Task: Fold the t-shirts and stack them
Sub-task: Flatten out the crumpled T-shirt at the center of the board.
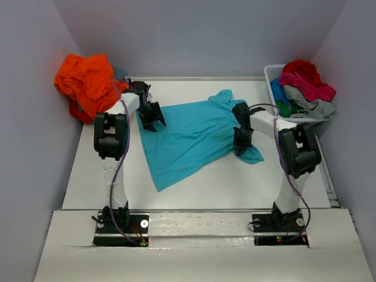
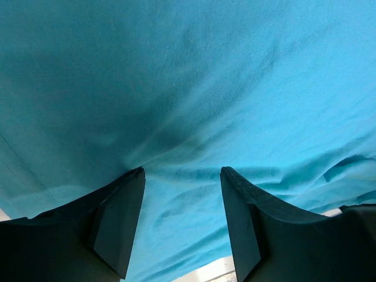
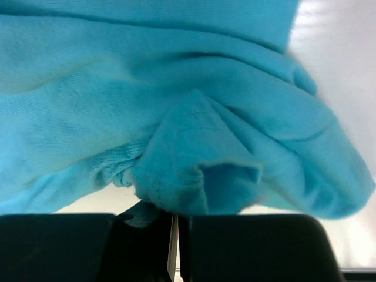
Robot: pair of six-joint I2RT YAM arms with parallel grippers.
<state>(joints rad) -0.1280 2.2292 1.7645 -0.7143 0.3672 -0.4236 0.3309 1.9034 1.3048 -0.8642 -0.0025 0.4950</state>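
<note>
High rear view looks down; wrist views apparently hug turquoise t-shirt (image 1: 188,138).

No readable text, label, brand, number or sign appears in any view (the cloth is plain).

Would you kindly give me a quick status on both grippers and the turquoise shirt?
Left gripper open over turquoise t-shirt, left side. Right gripper shut on a bunched fold of it. Shirt spread out, unfolded. Orange pile, basket off to sides.
</note>
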